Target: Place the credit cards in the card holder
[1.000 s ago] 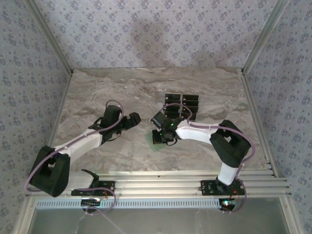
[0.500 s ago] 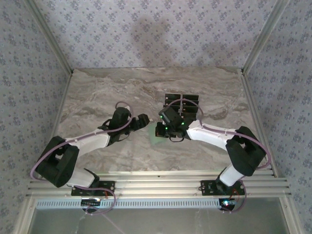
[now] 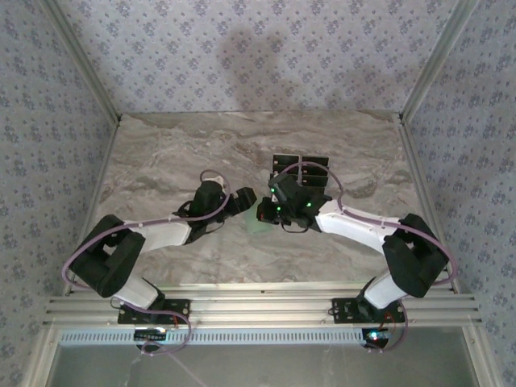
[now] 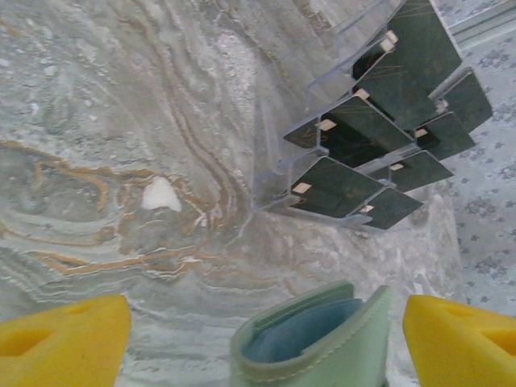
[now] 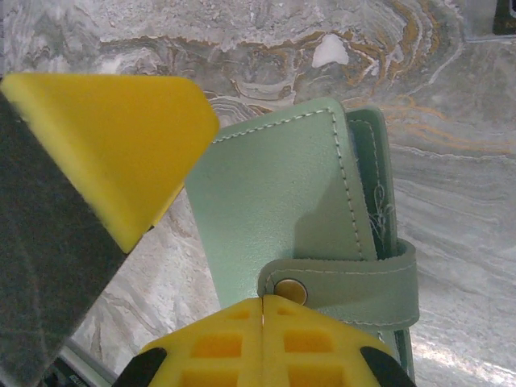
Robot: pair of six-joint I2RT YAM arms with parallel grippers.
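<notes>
1. Top view: my left hand [image 3: 244,201] and right hand [image 3: 266,211] meet at the card holder [image 3: 260,222] mid-desk [image 3: 161,161], with the credit cards [image 3: 302,171] just behind.
2. Left wrist: fingers [image 4: 56,343] apart, card holder between them (gaping a little, blue lining showing); the cards sit racked beyond.
3. Right wrist: fingers [image 5: 226,347] pressed together at the holder's snap strap [image 5: 355,284].

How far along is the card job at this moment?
Done: nothing filed yet. The credit cards sit in their clear rack, and the card holder shows no card inside. In hand: the right gripper is shut at the holder's strap, while the open left gripper straddles its gaping edge without touching it. Left: picking each card from the rack and sliding it in.
</notes>
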